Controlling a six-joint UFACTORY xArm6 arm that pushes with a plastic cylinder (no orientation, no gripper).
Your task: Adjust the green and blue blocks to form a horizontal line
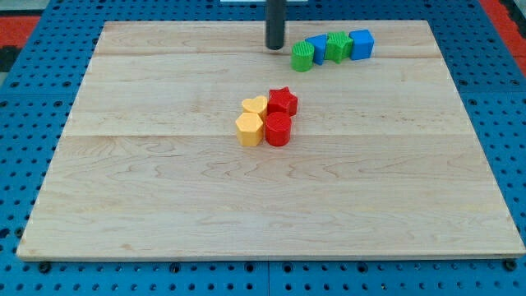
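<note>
Near the view's top, right of centre, four blocks sit in a row that climbs slightly to the right. From left to right they are a green cylinder (pixel 302 57), a blue block (pixel 317 49) partly hidden behind its neighbours, a green block (pixel 336 47) and a blue cube (pixel 361 43). They touch one another, and the green cylinder sits a little lower than the rest. My tip (pixel 274 47) stands on the board just left of the green cylinder, a small gap apart from it.
Near the board's centre a tight cluster holds a yellow heart (pixel 256 105), a yellow hexagon (pixel 249 129), a red star (pixel 283 100) and a red cylinder (pixel 278 129). The wooden board (pixel 164 189) lies on a blue pegboard surface.
</note>
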